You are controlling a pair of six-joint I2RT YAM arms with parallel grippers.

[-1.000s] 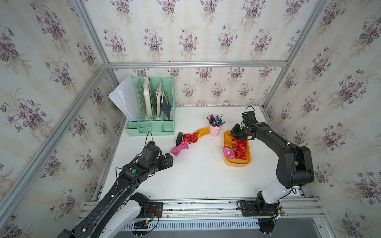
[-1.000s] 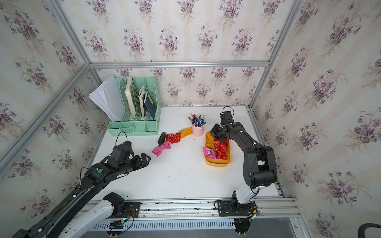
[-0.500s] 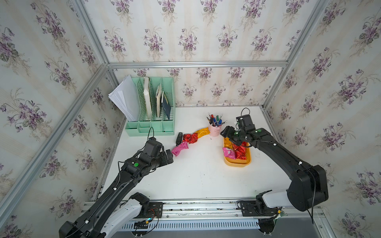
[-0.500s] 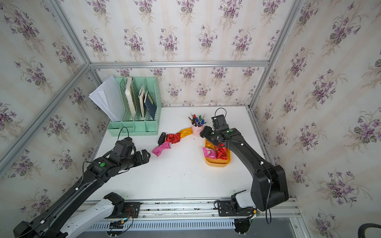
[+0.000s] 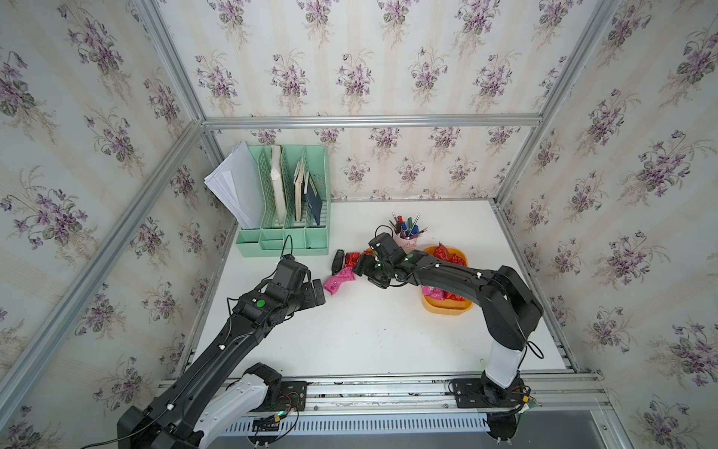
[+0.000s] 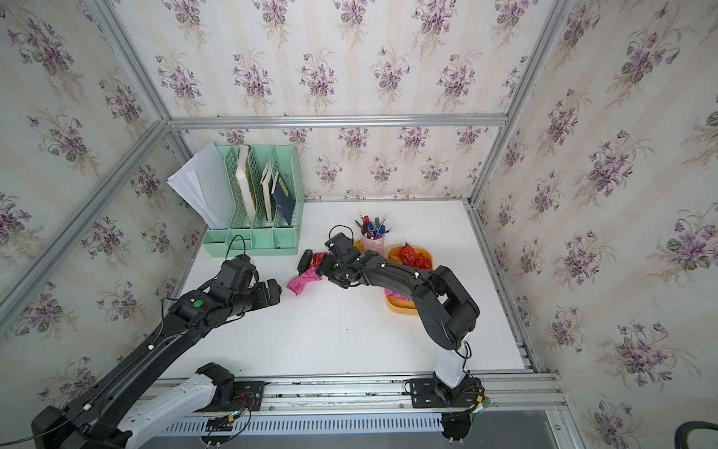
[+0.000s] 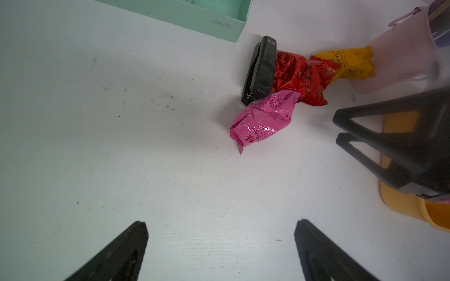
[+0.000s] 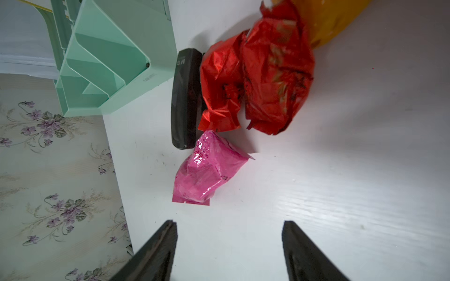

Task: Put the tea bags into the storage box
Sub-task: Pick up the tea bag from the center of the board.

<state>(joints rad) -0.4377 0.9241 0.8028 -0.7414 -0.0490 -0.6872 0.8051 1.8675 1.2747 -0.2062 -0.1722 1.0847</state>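
In both top views the glossy orange box [image 5: 447,308] is sitting at the robot's right, with crinkly foil bags [image 5: 351,258] lying both inside it and beside it. In the left wrist view the left gripper [image 7: 221,222] is hovering with fingers spread, short of a puffy pink bag [image 7: 264,119]. In the right wrist view the right gripper [image 8: 229,222] is hanging with fingers spread near that bag, which is touching the smooth black stapler [image 8: 185,97].

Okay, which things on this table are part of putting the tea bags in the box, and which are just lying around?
Part of the job: pink tea bag, two red tea bags, yellow tea bag, orange box, packets already inside.
Just lying about: black stapler, pink pen cup, green file organiser.
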